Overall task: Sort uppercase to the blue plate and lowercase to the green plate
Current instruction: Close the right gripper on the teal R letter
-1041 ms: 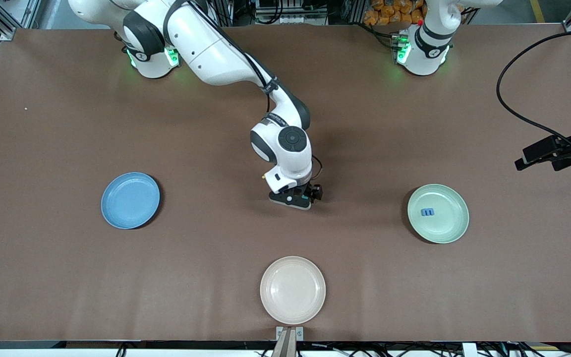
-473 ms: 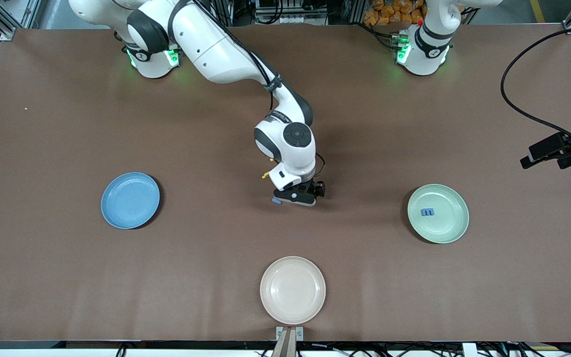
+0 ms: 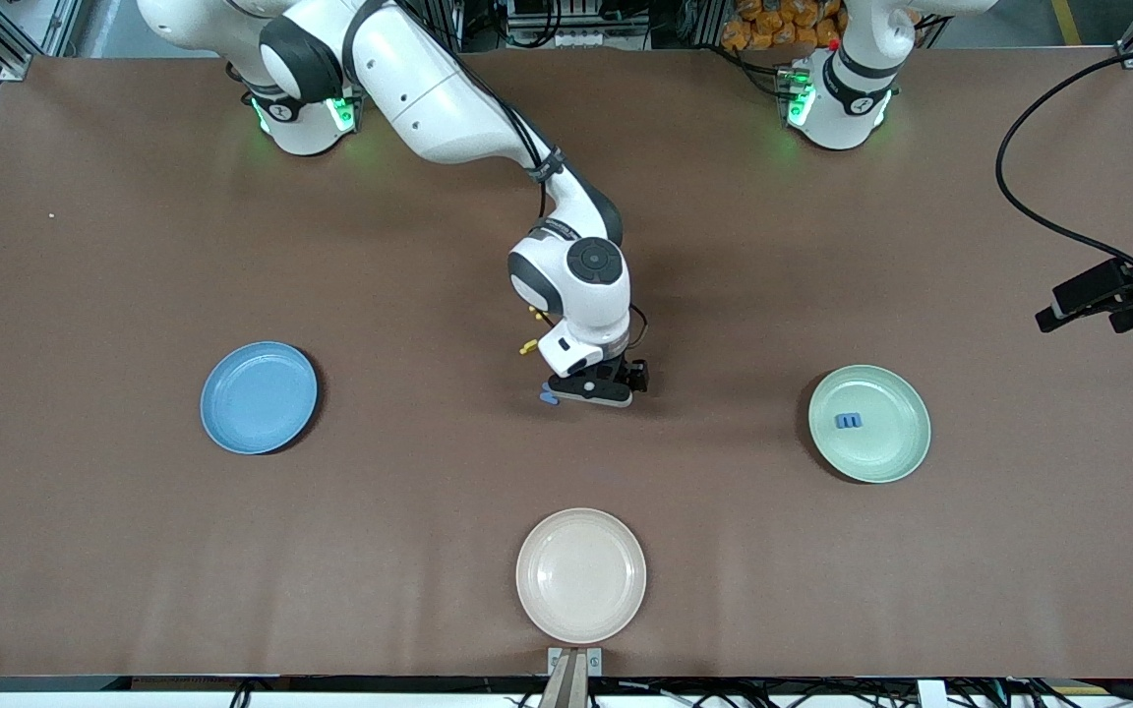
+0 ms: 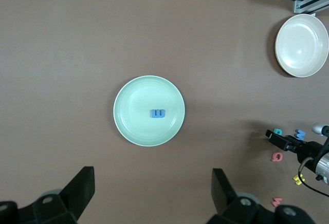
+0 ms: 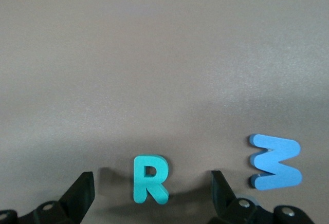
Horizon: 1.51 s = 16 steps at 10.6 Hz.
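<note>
My right gripper (image 5: 149,196) hung low over the middle of the table, fingers (image 5: 82,193) spread wide and holding nothing, with the teal R (image 5: 150,179) lying flat between them and the blue M (image 5: 275,162) just beside it. To do this well I judged I should centre on the R, drop straight, and close across its narrow width without nudging the M. The blue plate (image 3: 259,397) waited off to my right. My left gripper (image 4: 151,196) idled wide open above the green plate (image 4: 128,95).
</note>
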Tool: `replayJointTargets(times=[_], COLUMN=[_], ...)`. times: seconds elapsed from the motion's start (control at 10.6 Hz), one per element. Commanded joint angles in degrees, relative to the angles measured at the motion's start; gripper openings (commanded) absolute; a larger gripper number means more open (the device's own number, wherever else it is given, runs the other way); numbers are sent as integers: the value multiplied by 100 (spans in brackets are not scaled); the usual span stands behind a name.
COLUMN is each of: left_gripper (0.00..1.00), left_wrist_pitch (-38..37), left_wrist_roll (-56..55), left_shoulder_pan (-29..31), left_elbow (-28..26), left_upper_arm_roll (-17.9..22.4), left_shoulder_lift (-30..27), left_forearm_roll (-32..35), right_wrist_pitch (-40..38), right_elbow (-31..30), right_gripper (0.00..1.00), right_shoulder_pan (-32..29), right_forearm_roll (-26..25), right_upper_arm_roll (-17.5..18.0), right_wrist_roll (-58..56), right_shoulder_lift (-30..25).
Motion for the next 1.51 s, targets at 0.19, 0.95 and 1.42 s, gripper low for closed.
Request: replayJointTargets(times=[0.19, 0.95, 1.42], left_gripper=[100, 100, 100], left_wrist_pitch=[-57, -57, -57], left_wrist_roll=[110, 110, 67], left_shoulder_pan=[-17, -17, -87], left_elbow=[-98, -107, -81], left_upper_arm_roll=[56, 47, 56], left_shoulder_lift=[-112, -112, -139], left_forearm_roll=[-157, -157, -78], right_wrist_pitch=[-2, 15, -54], right_elbow=[153, 100, 92], right_gripper=[100, 0, 0], right_shoulder_pan=[79, 88, 71], right_forearm_roll=[-167, -290, -361], right_upper_arm_roll=[-98, -80, -80], right_wrist_roll=[-25, 1, -51], right_shoulder_lift=[115, 141, -68])
